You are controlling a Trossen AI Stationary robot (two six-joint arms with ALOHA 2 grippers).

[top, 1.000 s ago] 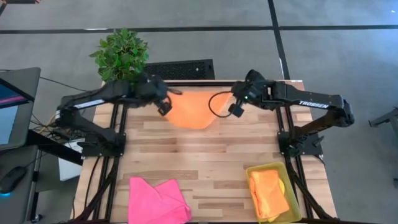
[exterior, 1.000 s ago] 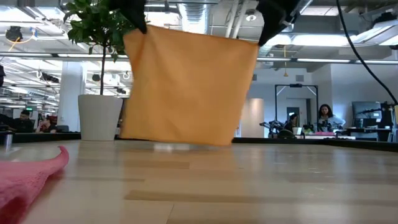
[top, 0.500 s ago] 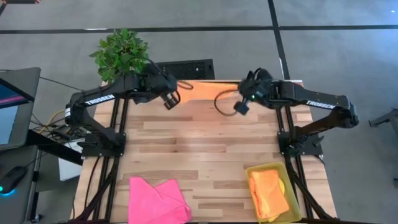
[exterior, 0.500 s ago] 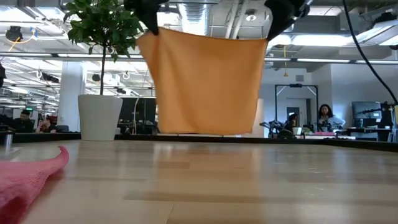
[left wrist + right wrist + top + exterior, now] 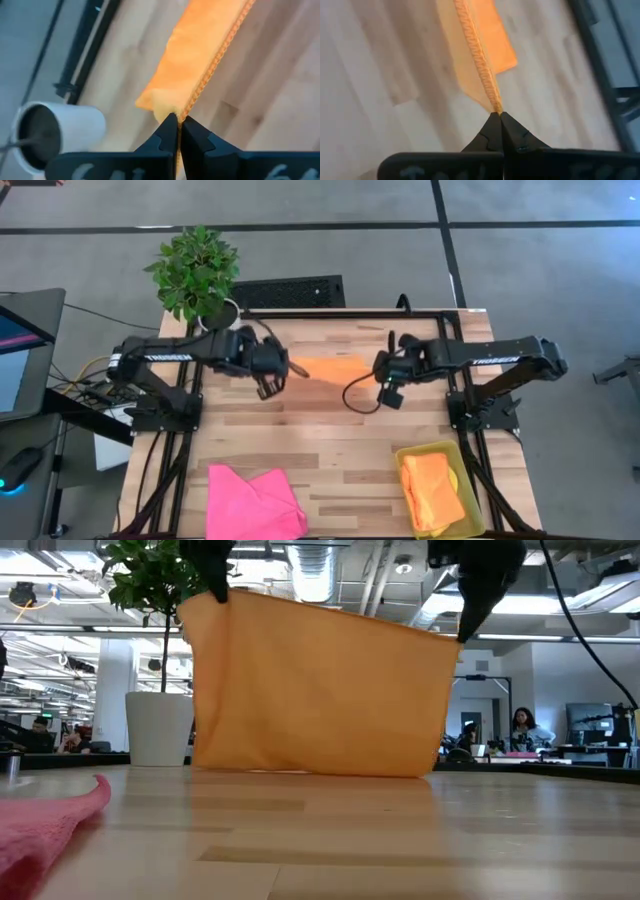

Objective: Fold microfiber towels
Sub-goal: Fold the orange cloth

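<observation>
Pale wooden table (image 5: 330,430) — pink towel (image 5: 252,502), yellow bin (image 5: 441,489) — hanging orange towel's (image 5: 320,690) hem.

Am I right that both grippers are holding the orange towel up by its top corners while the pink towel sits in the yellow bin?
Not quite: the high view shows the pink towel lying on the table; the yellow bin holds another orange towel. The rest is correct.

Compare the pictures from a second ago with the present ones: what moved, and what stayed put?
Both arms carried the hanging orange towel from the table's far edge toward its middle and lowered it; its bottom edge is now at the tabletop. The left gripper and right gripper stayed shut on its top corners. The pink towel, the yellow bin with its orange towel and the potted plant did not move.
</observation>
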